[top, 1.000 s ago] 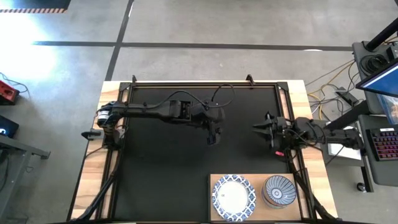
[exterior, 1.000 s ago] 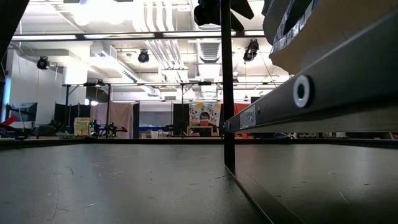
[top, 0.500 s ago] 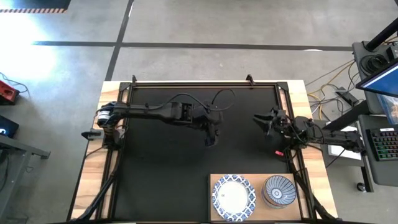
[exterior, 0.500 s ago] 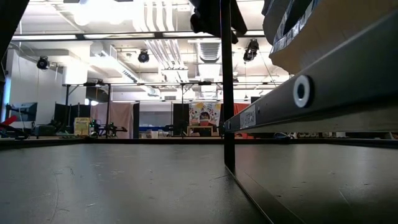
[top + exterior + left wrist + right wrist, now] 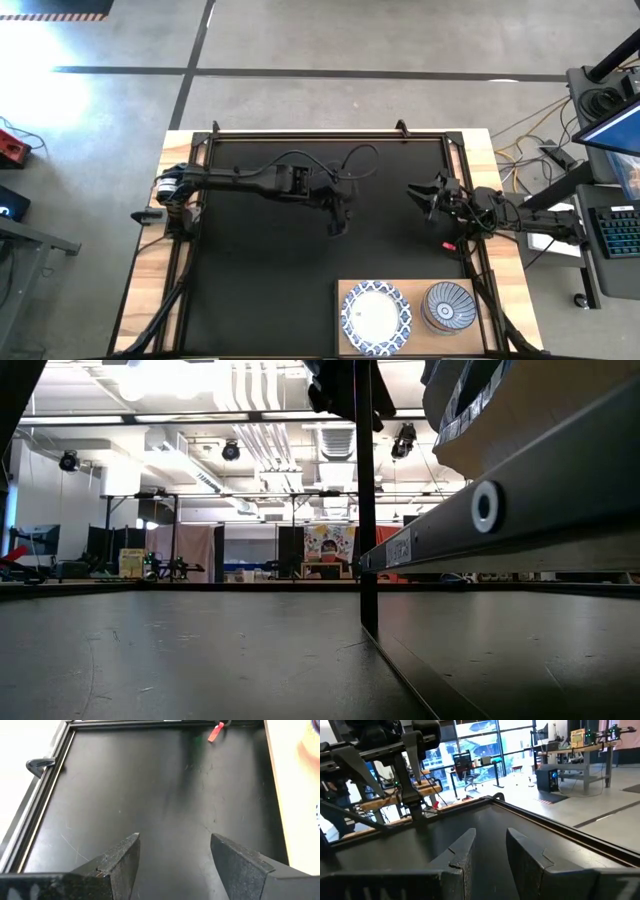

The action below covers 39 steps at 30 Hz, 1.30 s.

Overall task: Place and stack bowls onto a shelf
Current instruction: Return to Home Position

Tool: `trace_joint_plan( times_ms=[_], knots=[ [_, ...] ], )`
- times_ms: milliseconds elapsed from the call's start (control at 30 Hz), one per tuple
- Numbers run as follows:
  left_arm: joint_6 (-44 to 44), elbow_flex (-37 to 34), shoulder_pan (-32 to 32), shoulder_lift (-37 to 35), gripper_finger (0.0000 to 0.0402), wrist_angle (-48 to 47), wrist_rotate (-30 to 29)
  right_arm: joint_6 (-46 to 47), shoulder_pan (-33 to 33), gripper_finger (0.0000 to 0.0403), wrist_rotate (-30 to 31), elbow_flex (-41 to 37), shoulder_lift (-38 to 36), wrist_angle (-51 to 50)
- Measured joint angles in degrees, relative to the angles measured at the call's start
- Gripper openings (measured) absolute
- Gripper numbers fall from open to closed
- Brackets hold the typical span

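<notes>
Left to right across the table. The left gripper (image 5: pixel 340 224) hangs over the middle of the black mat (image 5: pixel 250 260). In its wrist view its fingers (image 5: pixel 122 857) stand wide apart, with bare mat between them and nothing held. The right gripper (image 5: pixel 419 192) is held over the mat's right part and points left. Its fingers (image 5: pixel 462 851) are parted by a narrow gap and grip nothing.

The shelf (image 5: pixel 412 288) lies at the near right of the table, nearer than both grippers and touched by neither. On its left half sits a white plate with a blue patterned rim (image 5: pixel 376 317). On its right half, just beside that one, sits a blue-striped bowl (image 5: pixel 449 305). From above, what lies beneath either dish cannot be told.
</notes>
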Motion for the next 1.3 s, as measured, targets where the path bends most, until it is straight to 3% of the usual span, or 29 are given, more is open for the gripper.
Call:
trace_joint_plan(
  times_ms=[300, 567, 1000, 1300],
  knots=[
    [3.4, -2.8, 0.1, 0.0, 0.0224, -0.7, 0.0, 0.1, 0.0, 0.0098, 0.0, 0.0, 0.0, -0.1],
    [3.2, -12.6, 1.4, -3.3, 0.0224, 0.0, -0.1, 0.2, 0.0, 0.0098, 0.0, 0.0, 0.0, -0.2],
    [1.9, -51.4, 4.0, -32.5, 0.0224, 29.7, 0.0, 0.2, 0.0, 0.0098, 0.0, 0.0, 0.0, -0.2],
    [1.7, -74.0, 9.4, -50.0, 0.0224, 43.0, 0.0, 0.2, 0.0, 0.0098, 0.0, 0.0, 0.0, -0.2]
  ],
)
